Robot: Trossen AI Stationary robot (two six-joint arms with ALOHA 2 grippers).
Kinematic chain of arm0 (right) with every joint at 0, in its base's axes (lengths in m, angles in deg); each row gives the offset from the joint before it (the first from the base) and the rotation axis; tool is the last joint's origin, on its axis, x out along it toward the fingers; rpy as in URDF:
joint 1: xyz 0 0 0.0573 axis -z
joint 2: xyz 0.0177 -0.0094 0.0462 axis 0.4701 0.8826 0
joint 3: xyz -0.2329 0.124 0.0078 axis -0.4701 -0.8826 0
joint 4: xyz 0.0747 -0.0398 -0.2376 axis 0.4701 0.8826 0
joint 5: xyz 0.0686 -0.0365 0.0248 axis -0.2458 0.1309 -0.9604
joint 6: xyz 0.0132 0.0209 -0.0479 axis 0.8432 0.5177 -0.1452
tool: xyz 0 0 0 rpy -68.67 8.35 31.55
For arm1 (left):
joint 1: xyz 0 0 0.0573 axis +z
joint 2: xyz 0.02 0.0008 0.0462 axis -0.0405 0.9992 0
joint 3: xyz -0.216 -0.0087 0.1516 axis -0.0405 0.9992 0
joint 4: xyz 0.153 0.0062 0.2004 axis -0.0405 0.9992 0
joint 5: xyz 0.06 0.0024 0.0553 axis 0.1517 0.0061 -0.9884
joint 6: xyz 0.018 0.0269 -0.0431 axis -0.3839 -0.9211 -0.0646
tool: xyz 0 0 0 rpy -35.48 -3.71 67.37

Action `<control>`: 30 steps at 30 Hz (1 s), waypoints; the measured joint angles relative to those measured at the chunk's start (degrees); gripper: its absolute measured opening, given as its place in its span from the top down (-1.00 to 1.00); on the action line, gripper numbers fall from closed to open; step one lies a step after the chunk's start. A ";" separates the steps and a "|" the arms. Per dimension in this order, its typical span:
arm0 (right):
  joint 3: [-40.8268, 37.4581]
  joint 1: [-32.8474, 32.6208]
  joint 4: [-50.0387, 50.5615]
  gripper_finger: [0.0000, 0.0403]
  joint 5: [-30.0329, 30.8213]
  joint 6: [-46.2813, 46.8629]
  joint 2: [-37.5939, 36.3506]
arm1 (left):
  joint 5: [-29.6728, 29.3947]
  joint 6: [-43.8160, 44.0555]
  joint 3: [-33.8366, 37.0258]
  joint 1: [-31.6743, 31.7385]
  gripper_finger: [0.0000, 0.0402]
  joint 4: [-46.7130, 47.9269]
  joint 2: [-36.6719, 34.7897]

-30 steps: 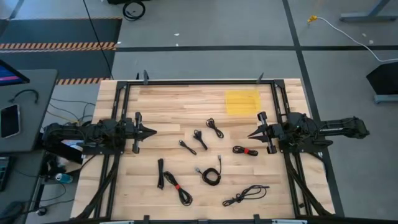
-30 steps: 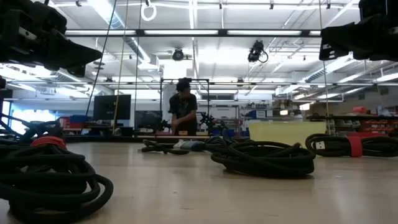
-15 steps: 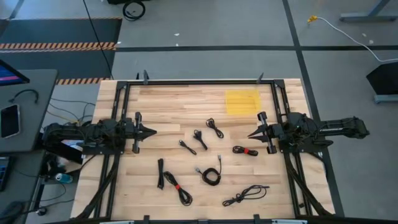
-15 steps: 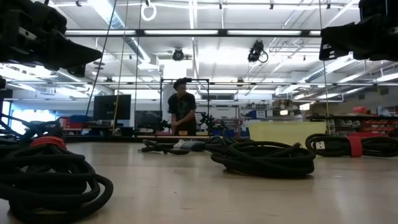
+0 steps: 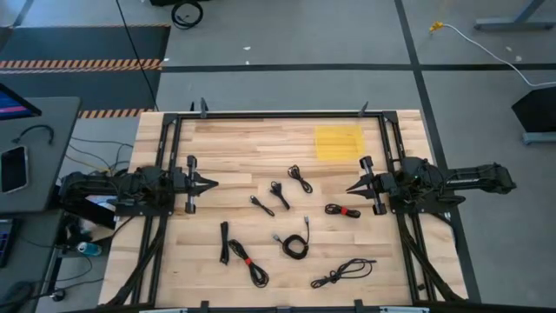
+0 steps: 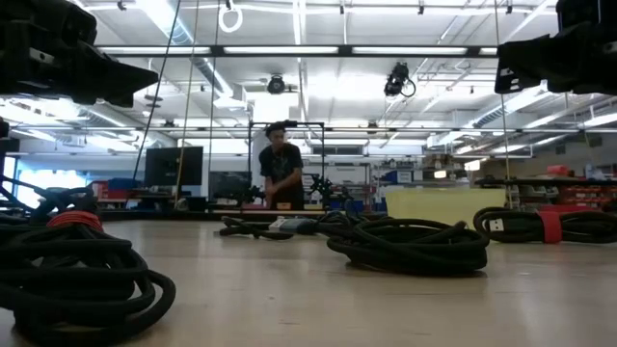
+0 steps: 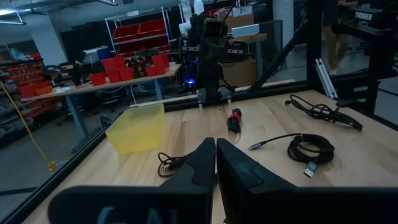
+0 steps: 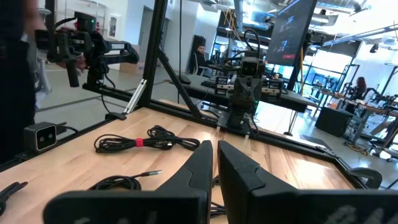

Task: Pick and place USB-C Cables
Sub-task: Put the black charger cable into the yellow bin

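Grey concrete floor (image 5: 287,87), striped hazard mat (image 5: 82,63), bright ceiling lights (image 6: 299,53), red storage bins (image 7: 134,64)

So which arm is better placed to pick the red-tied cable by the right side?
The right arm, probably: its gripper sits just beside that red-tied cable, while the left gripper waits across the table.

Black USB-C cables (image 5: 294,246), some with red ties, lie on the pale striped wooden table (image 5: 261,143) beside a translucent yellow bin (image 5: 338,143)
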State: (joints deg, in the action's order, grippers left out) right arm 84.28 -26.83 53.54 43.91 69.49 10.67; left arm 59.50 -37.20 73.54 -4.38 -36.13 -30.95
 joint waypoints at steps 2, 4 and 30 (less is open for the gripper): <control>0.00 0.00 0.00 0.84 0.00 0.02 0.02 | 0.00 0.00 -0.02 0.00 0.89 0.00 0.00; 0.00 -0.02 0.00 0.84 0.00 0.00 0.02 | -0.01 -0.03 0.00 0.00 0.89 -0.05 0.00; -0.02 -0.11 -56.18 0.84 -6.61 8.92 -0.04 | -1.51 24.07 0.00 0.02 0.89 -51.43 0.02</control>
State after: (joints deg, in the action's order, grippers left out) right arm 84.26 -26.94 -2.64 37.30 78.40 10.63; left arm 57.99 -13.13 73.54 -4.36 -87.56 -30.93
